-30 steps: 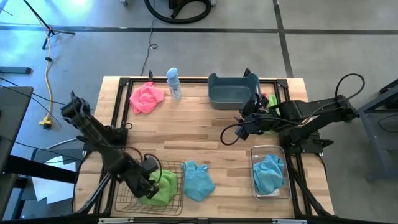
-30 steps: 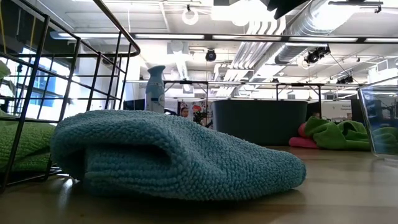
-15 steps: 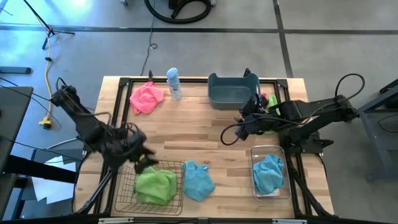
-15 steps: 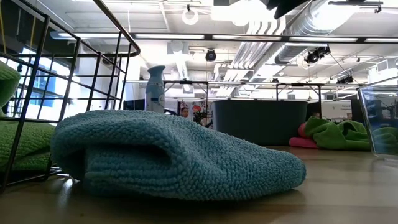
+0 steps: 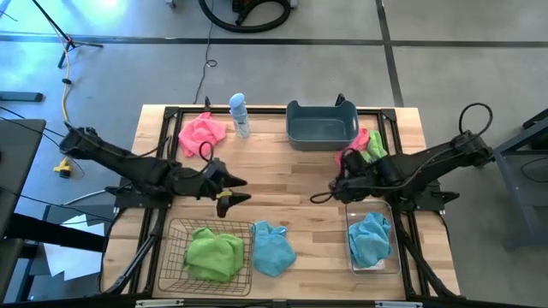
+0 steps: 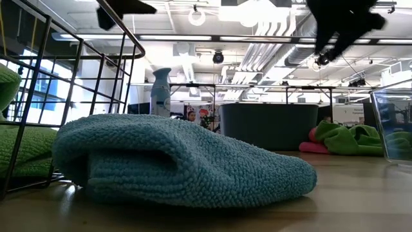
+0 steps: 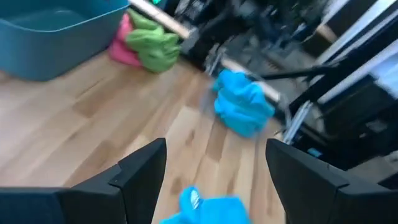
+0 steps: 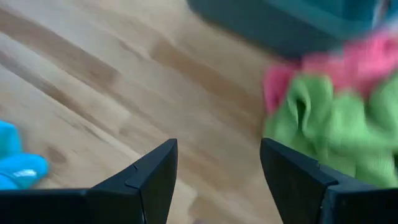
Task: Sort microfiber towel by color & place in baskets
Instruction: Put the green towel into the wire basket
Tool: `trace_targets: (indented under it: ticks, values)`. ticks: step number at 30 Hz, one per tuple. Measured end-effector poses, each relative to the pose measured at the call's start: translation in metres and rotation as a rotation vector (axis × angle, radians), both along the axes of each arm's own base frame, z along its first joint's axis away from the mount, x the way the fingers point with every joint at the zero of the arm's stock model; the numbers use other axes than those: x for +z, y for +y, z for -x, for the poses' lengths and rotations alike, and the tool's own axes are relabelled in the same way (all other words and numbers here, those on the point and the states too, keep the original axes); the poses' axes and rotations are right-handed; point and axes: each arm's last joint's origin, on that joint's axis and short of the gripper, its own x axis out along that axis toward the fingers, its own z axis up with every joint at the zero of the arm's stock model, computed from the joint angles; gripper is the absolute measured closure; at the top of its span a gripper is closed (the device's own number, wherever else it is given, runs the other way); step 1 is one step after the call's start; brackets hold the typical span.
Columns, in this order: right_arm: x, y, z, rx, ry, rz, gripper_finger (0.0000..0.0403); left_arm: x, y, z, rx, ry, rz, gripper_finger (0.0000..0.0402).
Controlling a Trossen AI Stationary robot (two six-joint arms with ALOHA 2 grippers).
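A green towel (image 5: pixel 214 254) lies in the wire-mesh basket (image 5: pixel 175 231) at the near left. A blue towel (image 5: pixel 273 248) lies on the table beside it. Another blue towel (image 5: pixel 370 237) fills the clear bin (image 5: pixel 395 257). A pink towel (image 5: pixel 202 134) lies at the far left. A pink and a green towel (image 5: pixel 368 144) lie bunched by the blue-grey tub (image 5: pixel 321 124). My left gripper (image 5: pixel 233 192) hangs open over bare table beyond the wire basket. My right gripper (image 5: pixel 341 184) hangs open between the tub and the clear bin, with the green towel (image 8: pixel 323 124) ahead of it.
A spray bottle (image 5: pixel 239 115) stands at the far edge between the pink towel and the tub. Bare wood shows across the table's middle (image 5: pixel 282 180). A black frame runs round the table's edges.
My left gripper has risen out of the wire basket, leaving the green towel lying there, and swung toward the table's middle, tipping from pointing down to nearly level. My right gripper has sunk a little toward the table and rolled at the wrist.
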Motion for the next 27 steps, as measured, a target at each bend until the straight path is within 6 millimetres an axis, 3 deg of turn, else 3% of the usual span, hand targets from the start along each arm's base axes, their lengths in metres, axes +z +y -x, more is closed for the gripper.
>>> trace_targets:
  ticks: [3,7,17,19,27]
  values:
    - [-0.018,-0.004,0.01,-0.135,0.026,-0.081,0.0178,-0.009,0.007,-0.002,0.012,-0.077,-0.008,0.0139]
    - [-0.035,-0.017,0.032,-0.439,0.002,-0.128,0.0178,-0.008,0.019,0.0,0.041,-0.173,-0.045,0.0139]
    - [-0.064,-0.055,0.079,-0.879,-0.099,-0.155,0.0178,0.016,0.05,0.016,0.019,-0.289,-0.124,0.0139]
    - [-0.072,-0.06,0.083,-0.947,-0.125,-0.147,0.0178,0.019,0.057,0.019,0.05,-0.302,-0.132,0.0139]
    - [-0.069,-0.082,0.08,-1.055,-0.207,-0.085,0.0178,0.022,0.08,0.021,0.162,-0.316,-0.147,0.0139]
